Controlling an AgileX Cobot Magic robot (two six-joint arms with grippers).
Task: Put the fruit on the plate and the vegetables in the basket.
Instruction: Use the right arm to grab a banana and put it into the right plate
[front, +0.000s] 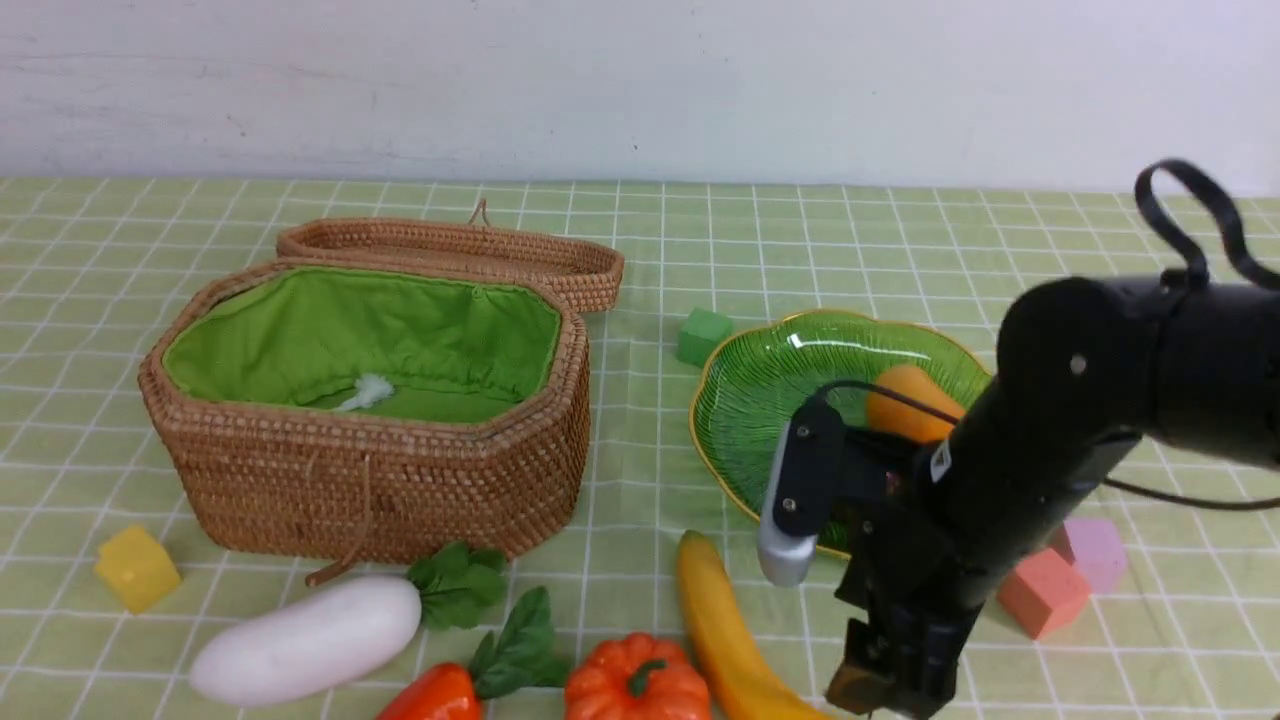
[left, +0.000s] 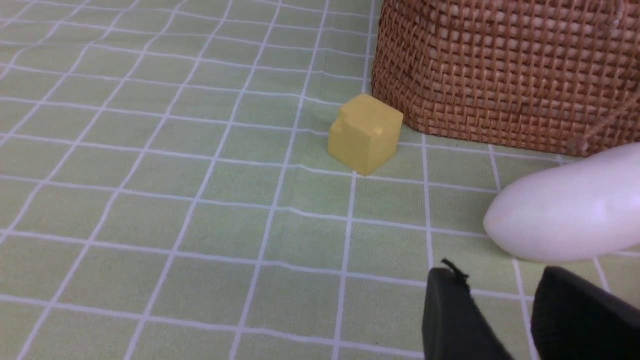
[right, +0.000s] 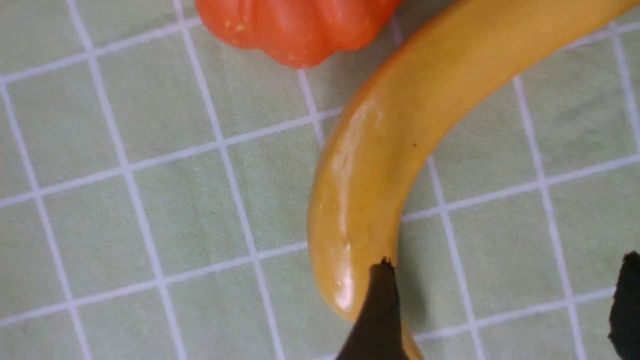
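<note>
Two of our three views look down from the wrists, and each shows something the front view misses. The left wrist view alone shows the left gripper (left: 500, 285): its black fingers (left: 460, 320) stand a little apart, with the checked green tablecloth (left: 200, 225) in the gap and nothing held. One end of the white toy radish (left: 565, 215) is near them, and a small yellow foam cube (left: 365, 132) sits just beside the big brown woven wicker basket (left: 500, 75).

The right wrist view shows the right gripper (right: 502, 305) with fingers (right: 377, 320) wide apart and nothing between them. One finger is at the end of the long yellow toy banana (right: 395, 140); we cannot tell if it touches. The small orange toy pumpkin (right: 295, 27) is just beside the banana.

Only the front view shows the whole scene; there twelve o'clock points to the white wall (front: 640, 80). The wide green glass plate (front: 760, 390) sits at three o'clock from the basket, partly behind the black right arm (front: 1060, 420), and the plump orange-yellow toy mango (front: 910, 383) lies on it. The banana lies on the cloth at seven o'clock from the plate, close to its rim. Radish, orange-red toy carrot (front: 430, 700) and pumpkin lie at six o'clock from the basket, near the picture's bottom edge. Bare cloth lies open between basket and plate.
</note>
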